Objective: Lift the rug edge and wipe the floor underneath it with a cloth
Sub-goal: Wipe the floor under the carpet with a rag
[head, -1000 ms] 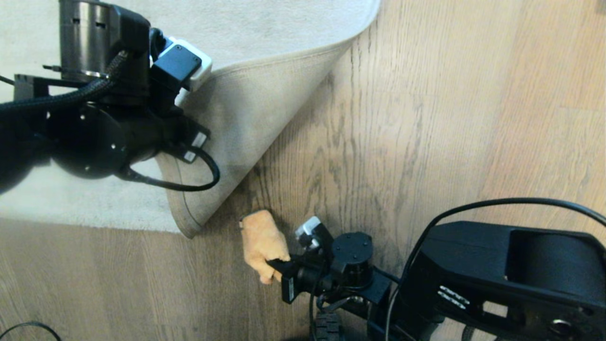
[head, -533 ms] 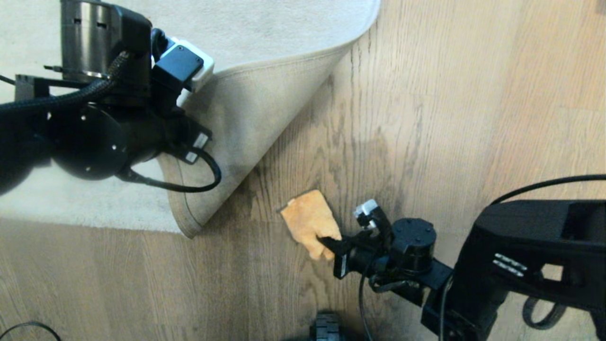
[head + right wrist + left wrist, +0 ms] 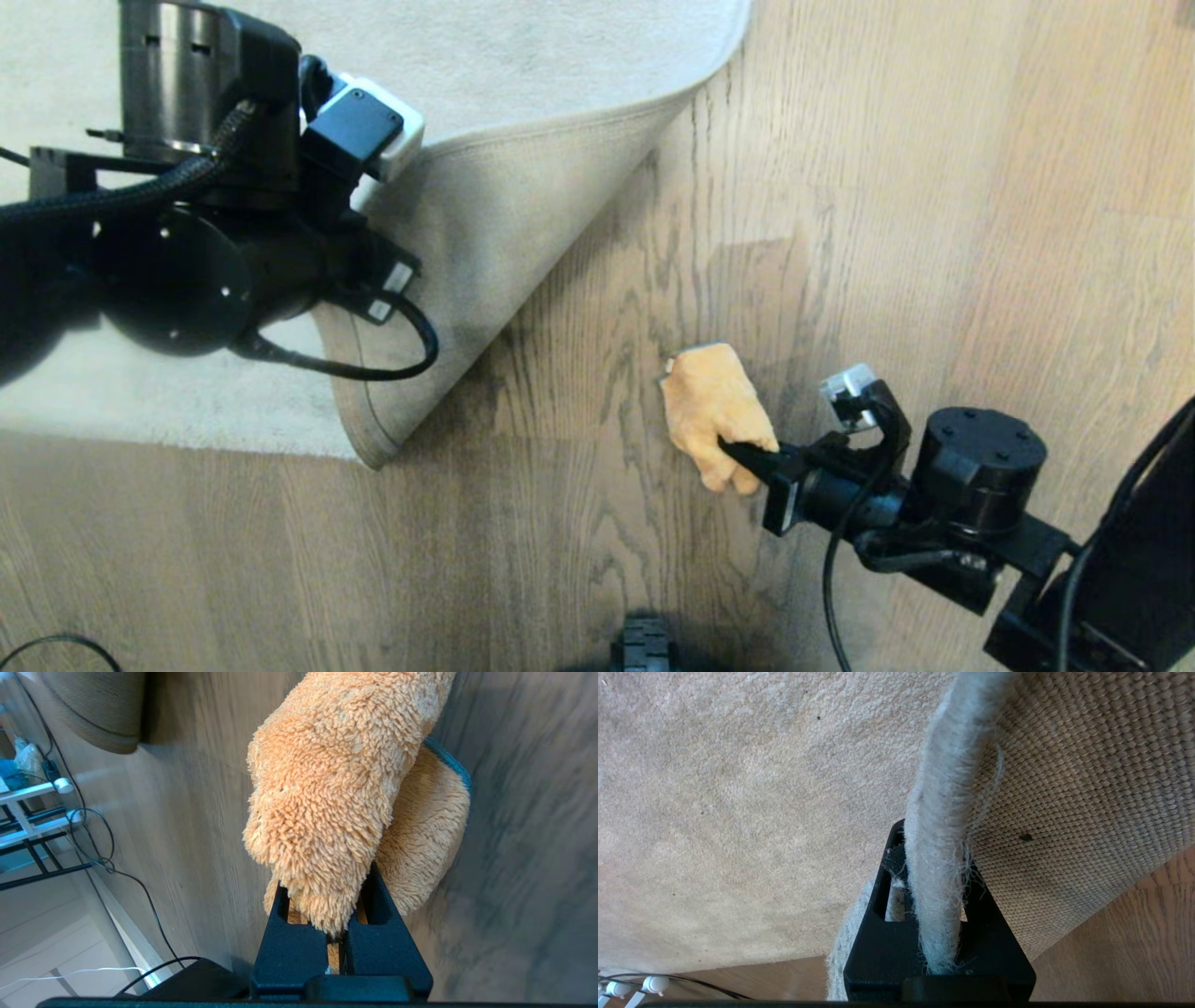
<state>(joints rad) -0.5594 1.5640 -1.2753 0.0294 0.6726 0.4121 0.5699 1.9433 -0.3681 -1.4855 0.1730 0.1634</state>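
The left gripper [image 3: 934,914] is clenched on the rug edge [image 3: 941,826], the bound border of a large pale grey short-pile rug with beige woven backing, and holds the corner folded back so the backing [image 3: 485,233] faces up. Beside that raised flap lies the floor [image 3: 934,187], light brown wood-grain planks with darker streaks. The right gripper [image 3: 747,457] is pinched on the cloth [image 3: 714,411], a small orange-tan fuzzy rag with dark edging, which rests on the planks well apart from the flap, out on the open floor side.

The rug looks thick and fairly stiff: the fold arcs rather than creases, so it probably pulls back toward flat and needs a firm bite on the bound border, where the jaws sit now. The cloth seems light, soft and floppy; gripped at one bunched end [image 3: 322,891], its loose part trails and folds, so downward pressure likely matters more than grip strength.
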